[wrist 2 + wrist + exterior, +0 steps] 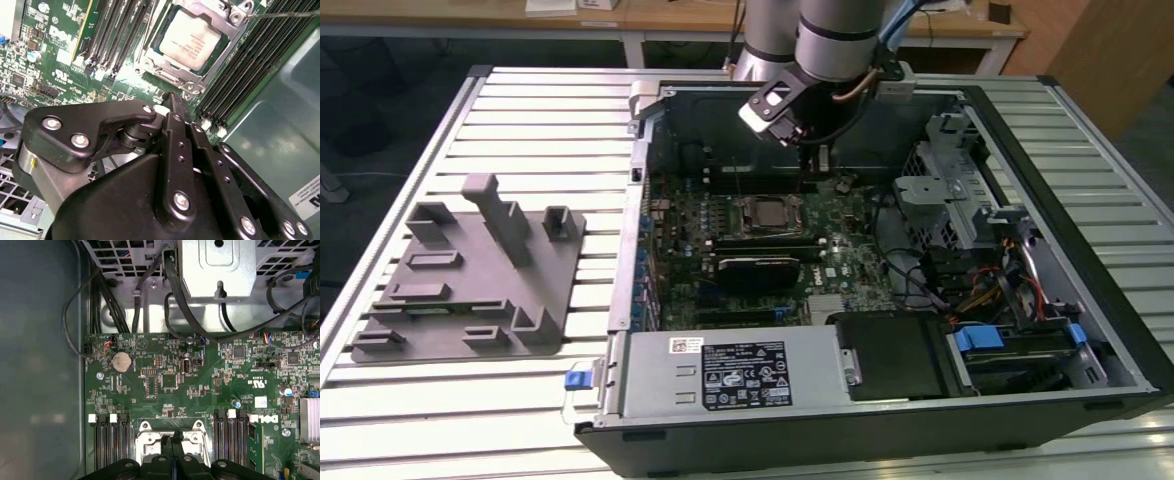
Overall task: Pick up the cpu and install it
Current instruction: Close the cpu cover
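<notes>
Hovering gripper (pixel 175 102): fingers clenched together, holding nothing, above the motherboard (pixel 50 55).
Cpu (pixel 192 42): lies flat in the socket, metal frame (pixel 165 75) around it, near the gripper and not touching it.

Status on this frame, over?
Copy: gripper shut, empty, by the socket. The cpu sits in it. Nothing between them.
</notes>
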Controlling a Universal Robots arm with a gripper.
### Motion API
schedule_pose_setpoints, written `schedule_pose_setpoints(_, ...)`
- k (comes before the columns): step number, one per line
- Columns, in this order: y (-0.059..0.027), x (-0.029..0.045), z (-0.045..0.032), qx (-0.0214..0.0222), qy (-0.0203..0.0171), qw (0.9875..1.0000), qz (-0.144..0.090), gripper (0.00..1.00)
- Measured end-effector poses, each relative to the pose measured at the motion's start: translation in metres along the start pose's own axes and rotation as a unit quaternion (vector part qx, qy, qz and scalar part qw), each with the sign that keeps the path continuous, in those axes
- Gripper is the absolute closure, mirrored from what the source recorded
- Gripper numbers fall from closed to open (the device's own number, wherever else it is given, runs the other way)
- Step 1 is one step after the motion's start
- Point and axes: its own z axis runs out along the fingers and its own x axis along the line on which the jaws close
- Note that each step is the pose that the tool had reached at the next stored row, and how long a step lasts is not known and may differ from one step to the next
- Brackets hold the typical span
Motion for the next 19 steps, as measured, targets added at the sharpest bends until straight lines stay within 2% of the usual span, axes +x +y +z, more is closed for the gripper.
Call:
schedule_pose_setpoints(5,-0.0085,-0.0003,0.0009,-0.0001,0.0001,1.0000,0.000,0.89)
schedule_pose_setpoints(19,-0.0238,-0.0014,0.0070,0.0000,0.0000,1.0000,0.000,0.89)
